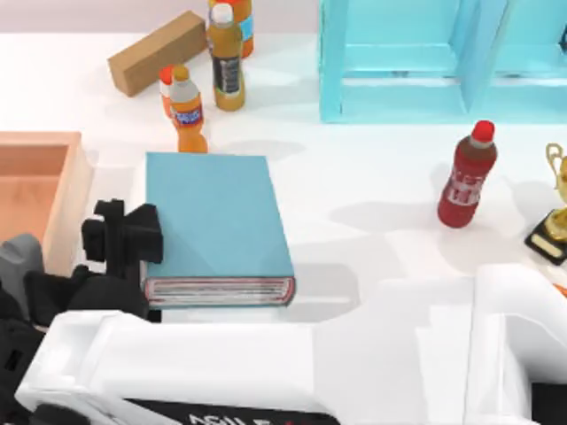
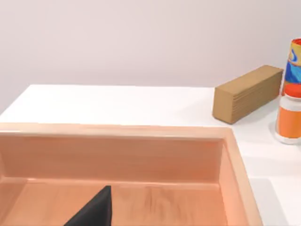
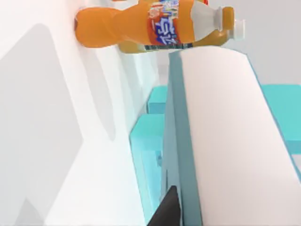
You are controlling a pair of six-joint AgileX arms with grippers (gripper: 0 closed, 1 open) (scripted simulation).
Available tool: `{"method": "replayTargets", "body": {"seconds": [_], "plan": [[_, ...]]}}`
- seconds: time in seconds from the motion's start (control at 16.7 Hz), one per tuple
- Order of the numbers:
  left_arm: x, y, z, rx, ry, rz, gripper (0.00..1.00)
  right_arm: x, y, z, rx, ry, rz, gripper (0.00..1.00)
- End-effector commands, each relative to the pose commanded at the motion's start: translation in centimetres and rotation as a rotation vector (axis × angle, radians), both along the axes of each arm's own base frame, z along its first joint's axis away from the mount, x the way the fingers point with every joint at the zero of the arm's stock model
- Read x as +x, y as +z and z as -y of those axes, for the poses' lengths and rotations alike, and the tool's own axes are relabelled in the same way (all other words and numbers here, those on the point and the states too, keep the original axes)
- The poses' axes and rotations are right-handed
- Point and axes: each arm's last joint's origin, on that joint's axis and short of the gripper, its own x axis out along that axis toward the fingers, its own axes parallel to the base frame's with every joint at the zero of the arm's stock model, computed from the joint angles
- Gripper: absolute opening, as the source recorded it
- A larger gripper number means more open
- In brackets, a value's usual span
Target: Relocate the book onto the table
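The teal-blue book (image 1: pixel 217 221) is held flat above the left middle of the white table (image 1: pixel 372 168), its white and reddish page edges facing the near side. My right arm reaches across the near edge, and my right gripper (image 1: pixel 142 239) is shut on the book's left edge. In the right wrist view the book's white page edge (image 3: pixel 235 141) is very close, with the right gripper (image 3: pixel 165 209) against the lower cover. The book does not touch the table. My left gripper (image 2: pixel 91 213) hangs over the wooden tray (image 2: pixel 117 155).
The wooden tray (image 1: pixel 66 190) sits just left of the book. Behind the book stand orange bottles (image 1: pixel 188 111) (image 1: pixel 228 62) and a cardboard box (image 1: pixel 158 53). A light-blue shelf unit (image 1: pixel 399 97) is at the back right. A red bottle (image 1: pixel 467 174) and a trophy (image 1: pixel 555 212) are at the right.
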Motion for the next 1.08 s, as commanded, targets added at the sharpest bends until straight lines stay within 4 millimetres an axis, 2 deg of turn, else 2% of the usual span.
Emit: {"method": "replayTargets", "body": {"seconds": [0.18, 0.96, 1.08], "plan": [[0.0, 0.0, 0.0, 0.0, 0.0, 0.0, 1.0, 0.0, -0.01, 0.0, 0.0, 0.0, 0.0, 0.0], [0.0, 0.0, 0.0, 0.0, 0.0, 0.0, 1.0, 0.0, -0.01, 0.0, 0.0, 0.0, 0.0, 0.98], [0.0, 0.0, 0.0, 0.0, 0.0, 0.0, 1.0, 0.0, -0.01, 0.0, 0.0, 0.0, 0.0, 1.0]]}}
